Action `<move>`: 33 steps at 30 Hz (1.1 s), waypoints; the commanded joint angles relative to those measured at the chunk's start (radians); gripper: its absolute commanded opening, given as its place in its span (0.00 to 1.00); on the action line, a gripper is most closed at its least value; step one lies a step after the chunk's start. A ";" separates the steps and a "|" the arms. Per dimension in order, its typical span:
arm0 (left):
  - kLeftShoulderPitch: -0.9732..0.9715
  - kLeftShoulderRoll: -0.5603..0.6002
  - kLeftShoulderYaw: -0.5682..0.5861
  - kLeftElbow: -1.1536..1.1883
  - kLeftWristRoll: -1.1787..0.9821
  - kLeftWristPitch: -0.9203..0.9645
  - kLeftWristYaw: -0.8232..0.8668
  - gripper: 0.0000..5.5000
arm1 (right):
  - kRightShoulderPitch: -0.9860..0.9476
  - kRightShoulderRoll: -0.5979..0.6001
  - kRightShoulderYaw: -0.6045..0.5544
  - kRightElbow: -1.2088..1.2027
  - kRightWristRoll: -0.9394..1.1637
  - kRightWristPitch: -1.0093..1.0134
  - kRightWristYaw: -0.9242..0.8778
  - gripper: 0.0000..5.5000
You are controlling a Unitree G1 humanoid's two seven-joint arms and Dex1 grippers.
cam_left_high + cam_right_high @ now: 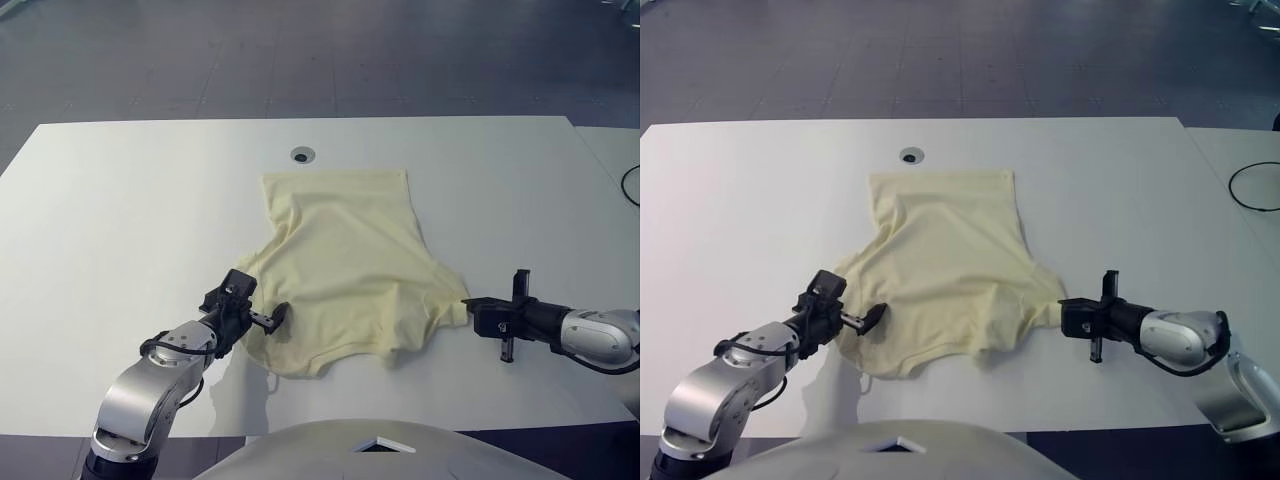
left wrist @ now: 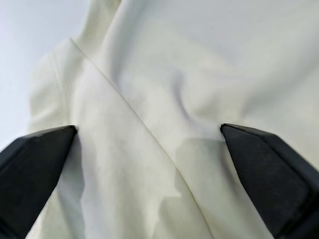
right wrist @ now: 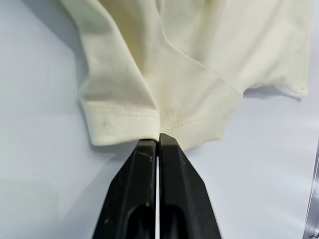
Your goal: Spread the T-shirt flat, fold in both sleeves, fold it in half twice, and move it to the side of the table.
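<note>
A pale yellow T-shirt (image 1: 345,250) lies on the white table (image 1: 120,220), its far part flat and its near part bunched and creased. My left gripper (image 1: 258,303) is at the shirt's near left edge, open, with its fingers spread over the folded fabric (image 2: 149,74). My right gripper (image 1: 470,304) is at the shirt's near right corner, shut on the hem of a sleeve (image 3: 124,109). The stitched sleeve edge meets the closed fingertips (image 3: 149,144) in the right wrist view.
A small round grommet (image 1: 302,154) sits in the table just beyond the shirt. A black cable (image 1: 1255,186) loops on the neighbouring surface at the far right. Bare tabletop extends to the left and right of the shirt.
</note>
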 commanded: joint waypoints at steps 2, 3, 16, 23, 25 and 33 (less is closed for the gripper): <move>-0.015 0.038 0.016 0.021 0.009 0.051 -0.017 0.98 | -0.044 -0.014 0.011 0.021 -0.011 -0.003 0.037 0.00; -0.022 0.041 0.018 0.021 0.010 0.051 -0.019 0.98 | -0.046 -0.017 0.015 0.022 -0.010 -0.005 0.049 0.00; -0.092 0.118 0.050 0.047 -0.014 0.063 -0.114 0.98 | -0.051 -0.026 0.009 -0.050 0.027 0.016 0.167 0.00; -0.065 0.114 0.046 0.003 -0.034 0.101 -0.124 0.98 | 0.019 -0.047 -0.017 -0.119 0.061 0.089 0.235 0.05; -0.062 0.121 0.053 -0.001 -0.039 0.110 -0.128 0.98 | 0.030 -0.066 -0.029 -0.121 0.066 0.110 0.259 0.11; -0.117 0.155 0.139 0.002 -0.101 0.144 -0.194 0.98 | -0.065 -0.130 -0.058 -0.049 0.130 0.232 0.363 0.33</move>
